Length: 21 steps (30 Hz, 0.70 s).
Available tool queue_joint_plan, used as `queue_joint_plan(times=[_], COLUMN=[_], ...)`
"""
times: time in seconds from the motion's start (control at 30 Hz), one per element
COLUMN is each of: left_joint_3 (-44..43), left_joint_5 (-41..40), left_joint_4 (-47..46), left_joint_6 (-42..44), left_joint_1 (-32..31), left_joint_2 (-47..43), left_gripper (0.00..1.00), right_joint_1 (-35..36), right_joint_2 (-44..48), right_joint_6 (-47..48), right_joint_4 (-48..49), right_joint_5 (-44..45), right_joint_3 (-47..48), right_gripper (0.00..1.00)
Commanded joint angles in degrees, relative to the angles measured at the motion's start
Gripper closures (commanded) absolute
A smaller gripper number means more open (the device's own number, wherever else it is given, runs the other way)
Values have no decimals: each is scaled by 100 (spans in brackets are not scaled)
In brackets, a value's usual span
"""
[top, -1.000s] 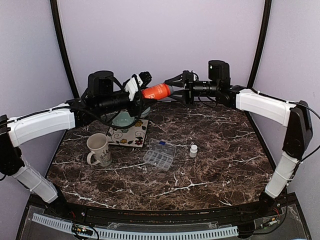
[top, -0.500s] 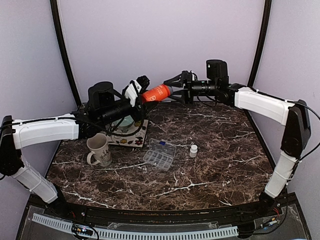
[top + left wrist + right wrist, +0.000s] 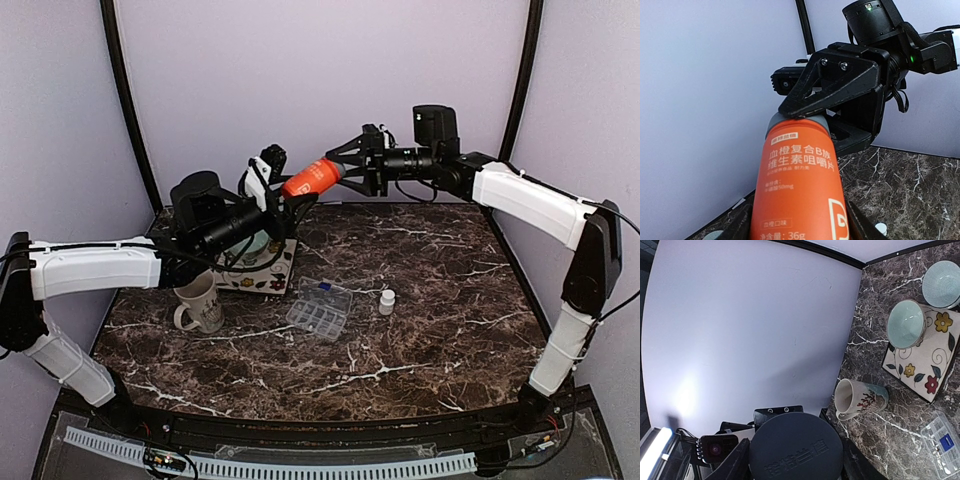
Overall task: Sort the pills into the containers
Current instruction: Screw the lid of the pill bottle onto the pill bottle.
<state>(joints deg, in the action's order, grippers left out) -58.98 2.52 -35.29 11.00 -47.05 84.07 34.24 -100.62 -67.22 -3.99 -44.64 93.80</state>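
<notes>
An orange pill bottle [image 3: 312, 178] hangs in the air above the back of the table, tilted with its grey cap end higher. My left gripper [image 3: 286, 186] is shut on its orange body [image 3: 797, 190], one finger on each side. From the right, my right gripper [image 3: 338, 170] is shut on the grey cap [image 3: 796, 440], which fills the space between its fingers. The clear organiser box [image 3: 319, 309] with its small containers lies flat mid-table, holding a small blue item. No loose pills show.
A small white bottle [image 3: 387, 301] stands right of the organiser. A cream mug [image 3: 198, 298] sits at the left. Behind it a flowered square tile [image 3: 262, 270] carries a pale green bowl [image 3: 907, 322]; another bowl [image 3: 942, 284] lies beyond.
The held bottle has risen slightly and tilted, cap end up. The right gripper lifted a little; the left gripper rose slightly and turned beneath it. Both grips are unchanged.
</notes>
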Motion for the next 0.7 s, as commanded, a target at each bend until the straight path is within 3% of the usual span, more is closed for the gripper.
queue_joint_plan(times=[0.0, 0.4, 0.67], left_joint_3=[7, 284, 369], left_joint_5=[621, 629, 640], left_joint_4=[-1239, -1415, -1371], left_joint_6=[-446, -910, -1127], left_joint_1=[-130, 118, 304], left_joint_2=[-238, -391, -439], left_gripper=[90, 90, 90], right_joint_1=[408, 391, 382], right_joint_2=[-18, 139, 269], right_joint_6=[465, 754, 1071], right_joint_4=[-607, -637, -875], right_joint_5=[-53, 32, 170], right_joint_3=[-79, -178, -135], right_gripper=[52, 34, 30])
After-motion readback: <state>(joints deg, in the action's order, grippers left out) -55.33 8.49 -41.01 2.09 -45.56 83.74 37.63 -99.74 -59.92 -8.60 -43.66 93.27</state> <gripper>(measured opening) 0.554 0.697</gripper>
